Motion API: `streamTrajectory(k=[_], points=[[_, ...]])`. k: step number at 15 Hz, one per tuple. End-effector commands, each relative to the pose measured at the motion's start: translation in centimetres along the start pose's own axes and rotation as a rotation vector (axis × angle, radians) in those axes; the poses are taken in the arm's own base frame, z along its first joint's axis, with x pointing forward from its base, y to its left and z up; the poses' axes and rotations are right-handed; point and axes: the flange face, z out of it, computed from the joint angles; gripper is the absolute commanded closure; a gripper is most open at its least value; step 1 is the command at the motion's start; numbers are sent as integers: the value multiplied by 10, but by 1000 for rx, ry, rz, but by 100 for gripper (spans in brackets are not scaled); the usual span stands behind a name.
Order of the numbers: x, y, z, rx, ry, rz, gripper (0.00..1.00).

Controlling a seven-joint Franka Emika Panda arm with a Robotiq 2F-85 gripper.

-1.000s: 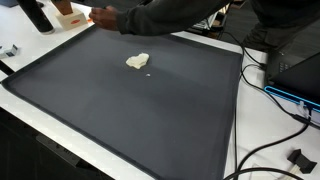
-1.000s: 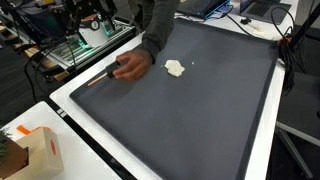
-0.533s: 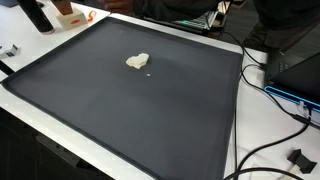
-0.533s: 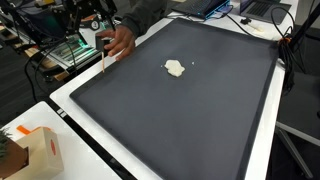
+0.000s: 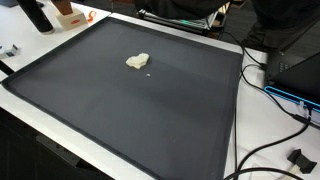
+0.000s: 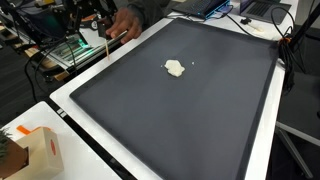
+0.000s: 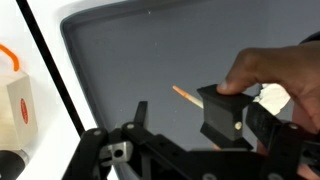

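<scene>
Matte black, angular pincer [image 7: 180, 122] with boxy fingers.

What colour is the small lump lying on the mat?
The lump is pale cream on the dark grey mat, clearest in an exterior view.

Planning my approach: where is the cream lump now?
In both exterior views the cream lump lies on the dark mat, near its middle, a tiny white crumb just beside it.

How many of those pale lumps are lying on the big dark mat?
1: a cream lump on the mat, near its middle, with a tiny white speck beside it. None seems hidden.
</scene>
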Motion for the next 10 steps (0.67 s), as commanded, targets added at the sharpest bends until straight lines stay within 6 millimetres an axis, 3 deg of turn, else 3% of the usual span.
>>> streamTrajectory(k=[1, 10], points=[[4, -3, -2, -1, 8, -35, 26], [9, -10, -7, -15, 21, -89, 96]])
